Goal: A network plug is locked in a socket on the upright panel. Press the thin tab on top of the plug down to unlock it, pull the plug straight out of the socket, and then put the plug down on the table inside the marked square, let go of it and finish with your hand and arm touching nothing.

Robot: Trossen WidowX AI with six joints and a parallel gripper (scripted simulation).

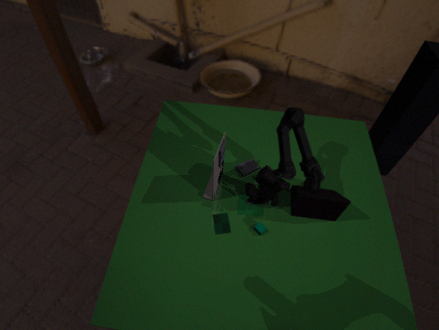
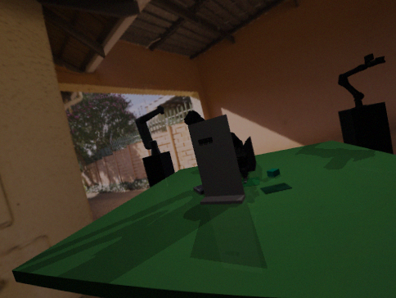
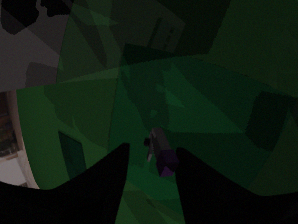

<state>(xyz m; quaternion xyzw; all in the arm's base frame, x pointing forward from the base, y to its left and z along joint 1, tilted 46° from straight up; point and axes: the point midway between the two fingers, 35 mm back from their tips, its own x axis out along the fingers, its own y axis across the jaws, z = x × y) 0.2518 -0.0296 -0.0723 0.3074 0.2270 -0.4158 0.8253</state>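
Observation:
The upright grey panel (image 1: 219, 169) (image 2: 217, 164) (image 3: 30, 62) stands on the table with no plug seen in its front. The plug (image 3: 163, 150), grey with a purple end, is in the wrist view at the fingertips, low over or on the teal marked square (image 1: 244, 208) (image 2: 253, 181) (image 3: 200, 150); exact contact with the table cannot be told. My gripper (image 1: 262, 201) (image 3: 152, 151) is partly open around the plug. The left finger stands apart from it; the right finger is very close to its purple end, and touching cannot be ruled out. The thin tab shows at the plug's left side.
A dark green flat pad (image 1: 221, 223) (image 2: 276, 188) (image 3: 72, 154) and a small teal block (image 1: 260, 228) (image 2: 273, 172) lie nearby. A grey flat box (image 1: 248, 168) (image 2: 199, 189) lies beyond the hand. A black block (image 1: 313, 203) stands right of it in the top view.

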